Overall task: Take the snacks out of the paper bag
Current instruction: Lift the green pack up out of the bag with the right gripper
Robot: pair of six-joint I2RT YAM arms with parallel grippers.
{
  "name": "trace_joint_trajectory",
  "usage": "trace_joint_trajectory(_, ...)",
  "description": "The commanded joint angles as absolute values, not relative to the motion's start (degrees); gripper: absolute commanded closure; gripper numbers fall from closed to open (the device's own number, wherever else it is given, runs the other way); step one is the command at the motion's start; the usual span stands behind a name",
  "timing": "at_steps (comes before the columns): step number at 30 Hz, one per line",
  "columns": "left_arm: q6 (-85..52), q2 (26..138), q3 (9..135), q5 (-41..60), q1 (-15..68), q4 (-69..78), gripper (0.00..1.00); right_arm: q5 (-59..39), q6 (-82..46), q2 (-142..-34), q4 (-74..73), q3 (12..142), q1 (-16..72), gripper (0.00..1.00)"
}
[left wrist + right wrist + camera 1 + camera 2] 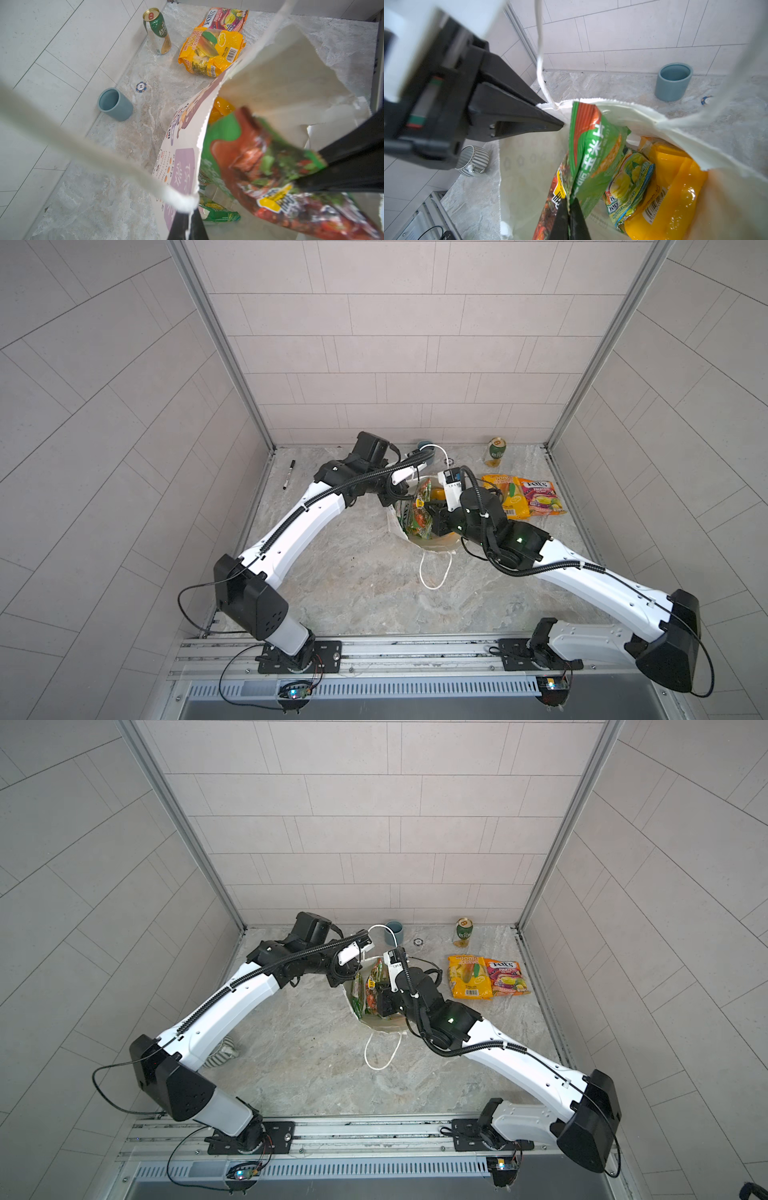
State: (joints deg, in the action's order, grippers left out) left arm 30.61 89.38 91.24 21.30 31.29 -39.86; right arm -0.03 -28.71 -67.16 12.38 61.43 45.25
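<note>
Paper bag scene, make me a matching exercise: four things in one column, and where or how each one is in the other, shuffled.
1 green-and-red packet
2 pink FOX'S packet
3 drink can
4 paper bag

A rim pinched by left hand
B upright by back wall
C gripped by right hand
D flat outside the bag

Pairs: 1-C, 2-D, 3-B, 4-A

pink packet [224, 18] reads "fox's fruits", yellow packet [212, 52] "100", chip [141, 86] "10", paper bag [182, 162] "keep".

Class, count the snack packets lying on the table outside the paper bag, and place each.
2. In both top views the yellow-orange packet lies right of the paper bag; the pink FOX'S packet touches its right edge. Another could hide behind the bag.
</note>
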Motion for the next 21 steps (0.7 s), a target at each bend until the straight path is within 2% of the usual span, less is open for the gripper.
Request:
trace_joint_trajectory(1,29.02,86.93,90.92,17.40,31.43,-38.44,1.00,-4.68,-24.69,-63.73,14.93,63.78,44.29,1.00)
trace_joint_trajectory(13,25.80,85.96,90.57,13.18,27.77,-34.42,1.00,-11.19,-22.57,-61.01,16.41,70.60,42.01,1.00)
trace_joint_trajectory(21,27.94,83.68,88.62,24.67,27.24,-33.60,1.00,-12.78,-23.51,-58.94,19.25,76.71,39.42,1.00)
